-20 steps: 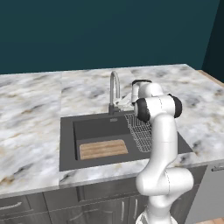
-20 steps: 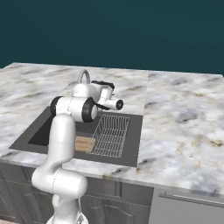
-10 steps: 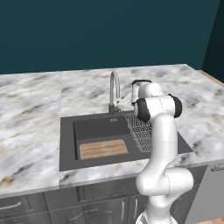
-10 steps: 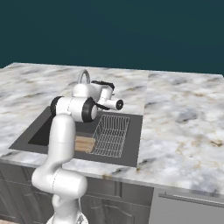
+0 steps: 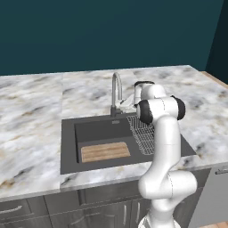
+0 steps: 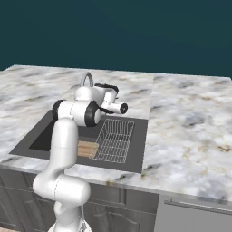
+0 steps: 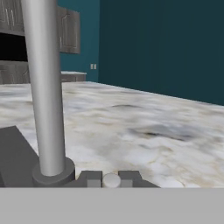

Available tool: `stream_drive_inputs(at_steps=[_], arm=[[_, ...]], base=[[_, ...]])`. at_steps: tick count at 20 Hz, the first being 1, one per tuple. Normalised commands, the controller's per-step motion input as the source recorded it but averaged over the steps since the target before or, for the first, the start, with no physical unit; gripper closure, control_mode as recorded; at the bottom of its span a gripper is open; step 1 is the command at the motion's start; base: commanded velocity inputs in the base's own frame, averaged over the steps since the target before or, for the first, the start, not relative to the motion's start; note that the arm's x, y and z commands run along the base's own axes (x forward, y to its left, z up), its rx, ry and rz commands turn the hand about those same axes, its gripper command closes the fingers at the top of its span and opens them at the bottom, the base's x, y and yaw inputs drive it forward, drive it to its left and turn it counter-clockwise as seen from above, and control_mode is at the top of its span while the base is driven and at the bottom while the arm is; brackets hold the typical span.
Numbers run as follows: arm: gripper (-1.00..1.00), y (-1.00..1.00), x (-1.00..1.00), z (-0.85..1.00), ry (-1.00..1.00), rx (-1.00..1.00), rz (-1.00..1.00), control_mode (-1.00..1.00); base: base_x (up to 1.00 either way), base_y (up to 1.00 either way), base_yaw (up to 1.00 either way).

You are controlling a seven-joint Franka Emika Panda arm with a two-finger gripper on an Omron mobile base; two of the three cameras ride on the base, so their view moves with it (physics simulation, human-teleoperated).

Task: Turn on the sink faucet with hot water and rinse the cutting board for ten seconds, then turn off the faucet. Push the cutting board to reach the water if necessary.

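Two fingers: gripper [image 7: 111, 180] has closed in around a small round lever end beside the faucet [image 7: 45, 87]
Meaning: handle likely gripped, no water yet
Board: cutting board [image 5: 105, 151] lies in the sink [image 5: 67, 147]

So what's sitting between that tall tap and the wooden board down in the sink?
Nothing: in the left base view, bare dark basin floor separates the faucet from the cutting board in the sink.
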Motion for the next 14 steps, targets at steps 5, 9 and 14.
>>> stream_drive_inputs(at_steps=[5, 9, 14], arm=[[1.0, 0.0, 0.0, 0.0, 0.0, 0.0, 0.0, -1.0], [1.0, 0.0, 0.0, 0.0, 0.0, 0.0, 0.0, -1.0], [1.0, 0.02, 0.01, 0.0, 0.0, 0.0, 0.0, -1.0]], base=[[0.0, 0.0, 0.0], [0.0, 0.0, 0.0], [0.0, 0.0, 0.0]])
